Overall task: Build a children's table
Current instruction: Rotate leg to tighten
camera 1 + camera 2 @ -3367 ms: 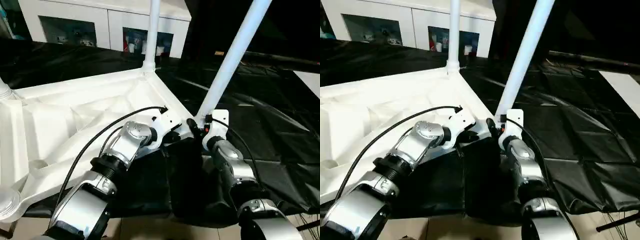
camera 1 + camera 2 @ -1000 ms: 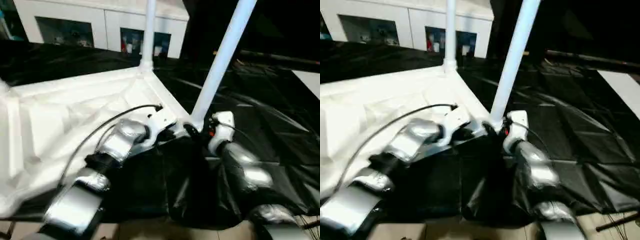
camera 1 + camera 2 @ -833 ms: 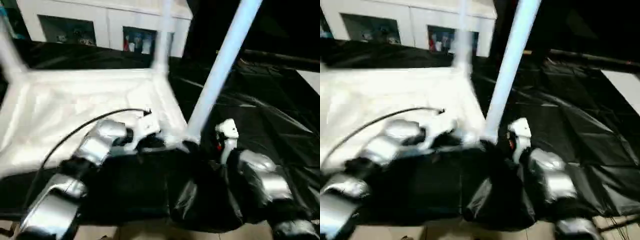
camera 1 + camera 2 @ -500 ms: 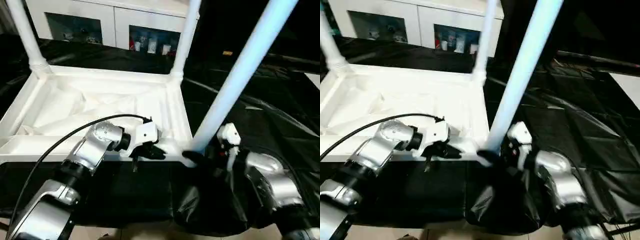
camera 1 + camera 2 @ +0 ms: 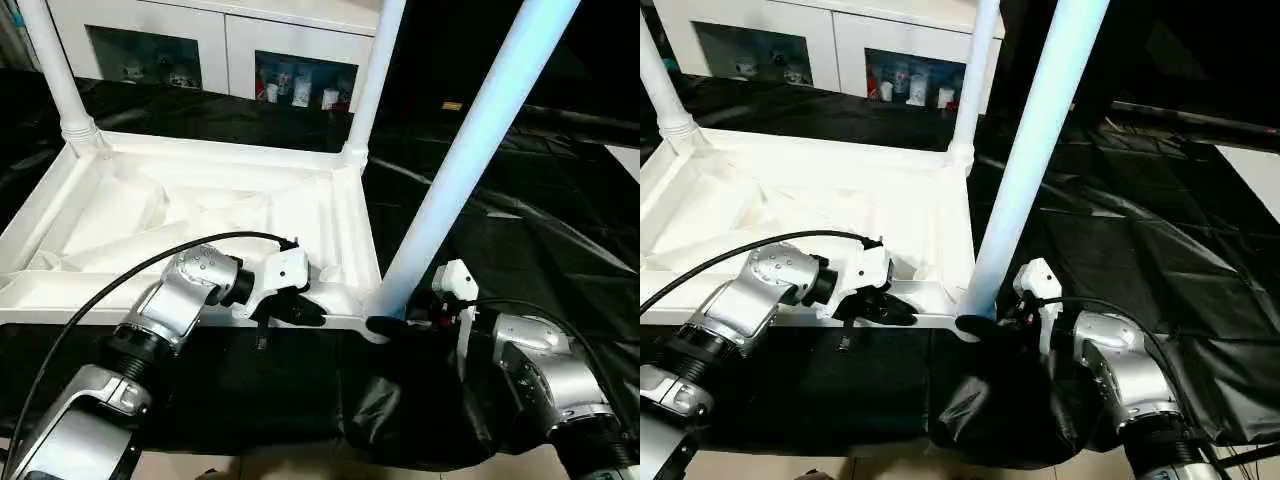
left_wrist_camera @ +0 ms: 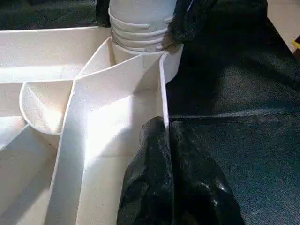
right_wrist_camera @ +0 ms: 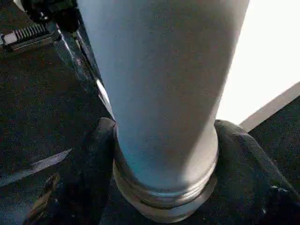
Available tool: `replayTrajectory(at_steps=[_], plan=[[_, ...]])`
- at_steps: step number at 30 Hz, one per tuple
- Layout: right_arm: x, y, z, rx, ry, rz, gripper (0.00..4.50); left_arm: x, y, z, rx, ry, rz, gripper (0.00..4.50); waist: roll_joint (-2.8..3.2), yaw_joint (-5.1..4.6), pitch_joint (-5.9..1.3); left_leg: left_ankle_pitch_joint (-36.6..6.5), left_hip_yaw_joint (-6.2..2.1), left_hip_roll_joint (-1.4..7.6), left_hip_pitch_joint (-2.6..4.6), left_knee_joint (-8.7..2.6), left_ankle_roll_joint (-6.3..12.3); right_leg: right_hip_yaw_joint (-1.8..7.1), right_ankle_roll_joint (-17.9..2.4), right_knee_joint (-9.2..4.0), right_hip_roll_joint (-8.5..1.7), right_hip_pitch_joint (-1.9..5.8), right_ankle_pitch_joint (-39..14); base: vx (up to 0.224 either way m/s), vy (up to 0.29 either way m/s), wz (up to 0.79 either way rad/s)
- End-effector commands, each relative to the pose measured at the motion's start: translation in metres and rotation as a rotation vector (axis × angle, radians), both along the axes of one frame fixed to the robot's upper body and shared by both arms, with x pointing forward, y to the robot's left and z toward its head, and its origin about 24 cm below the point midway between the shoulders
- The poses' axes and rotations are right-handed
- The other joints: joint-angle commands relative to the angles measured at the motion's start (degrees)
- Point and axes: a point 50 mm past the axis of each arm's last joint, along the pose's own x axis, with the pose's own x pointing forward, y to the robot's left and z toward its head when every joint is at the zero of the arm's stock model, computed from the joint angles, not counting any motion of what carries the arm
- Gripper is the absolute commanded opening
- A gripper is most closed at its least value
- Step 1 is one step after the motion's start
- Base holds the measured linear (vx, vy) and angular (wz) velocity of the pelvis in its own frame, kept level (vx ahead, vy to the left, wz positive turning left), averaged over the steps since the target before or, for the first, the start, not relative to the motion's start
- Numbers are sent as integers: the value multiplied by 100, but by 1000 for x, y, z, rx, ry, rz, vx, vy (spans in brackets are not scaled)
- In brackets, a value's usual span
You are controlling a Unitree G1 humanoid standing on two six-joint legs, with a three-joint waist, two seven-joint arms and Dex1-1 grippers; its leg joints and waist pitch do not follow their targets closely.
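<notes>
Since a moment ago the upturned tabletop sits squarer on the black sheet, left tool clenched on its rim, right tool grasping leg at the corner socket, so assembly is nearing completion.

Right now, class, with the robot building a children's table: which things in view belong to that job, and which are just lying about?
Job: table top; near leg; far right leg; far left leg.

Lying about: white cabinet; black sheet.
</notes>
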Motion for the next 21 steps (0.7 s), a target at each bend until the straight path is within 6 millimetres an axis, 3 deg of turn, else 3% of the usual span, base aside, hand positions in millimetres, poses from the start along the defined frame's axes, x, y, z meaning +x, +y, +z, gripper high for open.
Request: replayTrajectory(at_steps=[1,4,5,7,11,14,17,21], plan=[[1,2,-1,32,19,-29,275,-8,-7,-13,-20,58,-20,0,6,-13,-264,-1182,-54,199,-6,-387,261,323,-931,-417,-356,254,-1756,0,0,0],[15,4,-18,4,53,-295,274,2,-14,-19,-9,30,125,0,7,-56,-236,-1391,-64,191,2,-410,147,318,-852,-470,-363,221,-2186,0,0,0],[23,8,-30,-22,80,-472,274,10,-21,-22,-18,9,226,0,8,-114,-257,-1475,-81,182,1,-408,18,313,-789,-476,-377,204,-2432,0,0,0],[28,13,-34,-13,94,-564,274,14,-26,-24,-18,5,293,0,7,-177,-252,-1641,-119,178,3,-422,-122,295,-683,-511,-387,205,-2786,0,0,0],[41,25,-33,42,131,-729,273,24,-40,-26,-31,-8,431,0,3,-195,-245,-1877,-110,164,46,-404,-13,305,-548,-586,-384,155,-3015,0,0,0],[52,39,-25,91,145,-795,273,28,-56,-26,-54,0,496,0,11,-206,-257,-1775,-112,157,24,-409,7,298,-521,-575,-369,167,-2887,0,0,0],[59,54,-18,91,108,-750,273,28,-69,-24,-67,-7,475,0,3,-189,-272,-1651,-88,159,18,-394,85,314,-595,-549,-365,172,-2499,0,0,0],[61,57,-14,93,70,-709,273,27,-71,-24,-53,-14,438,0,-7,-164,-285,-1370,-64,157,-13,-383,195,322,-725,-485,-351,203,-2030,0,0,0]])
